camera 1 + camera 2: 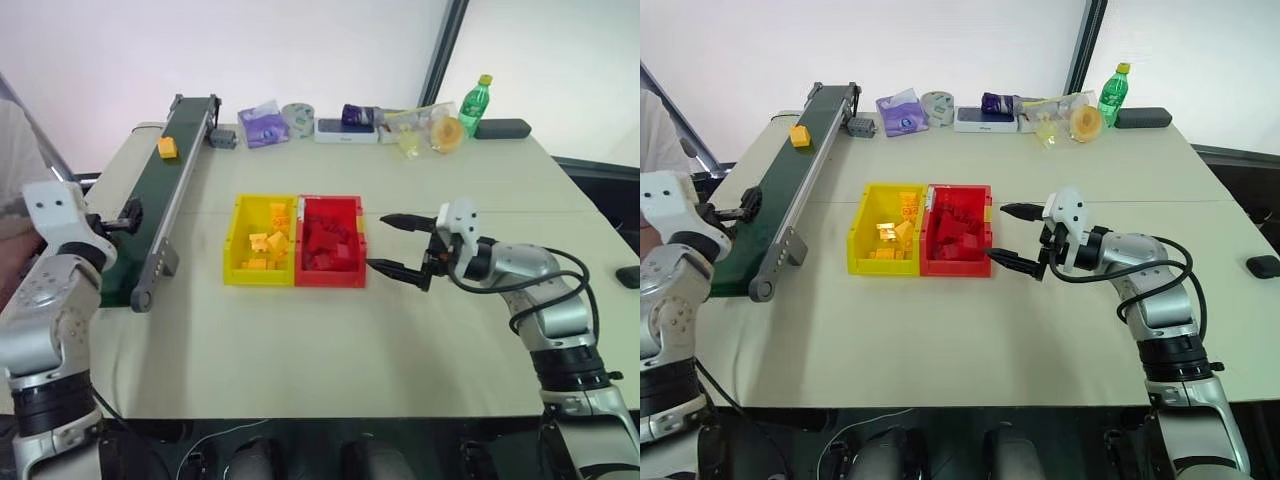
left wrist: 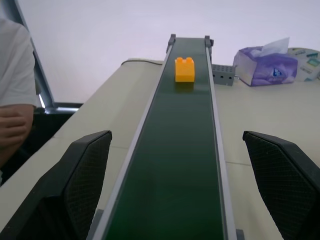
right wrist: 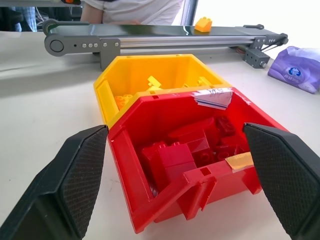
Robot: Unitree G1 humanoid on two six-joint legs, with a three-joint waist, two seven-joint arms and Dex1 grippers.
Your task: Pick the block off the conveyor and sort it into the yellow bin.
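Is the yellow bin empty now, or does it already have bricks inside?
Not empty. The yellow bin already holds several yellow bricks in a loose pile, covering only part of its floor.

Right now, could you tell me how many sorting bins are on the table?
2. The yellow bin sits nearer the conveyor, and the red bin touches its side, nearer the open right gripper. Both hold bricks; no other bin is visible.

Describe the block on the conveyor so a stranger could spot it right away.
Find the conveyor, a long dark green belt along the table's left side. Near its far end sits the block, yellow-orange and alone on the belt, unlike the bricks heaped in the bins.
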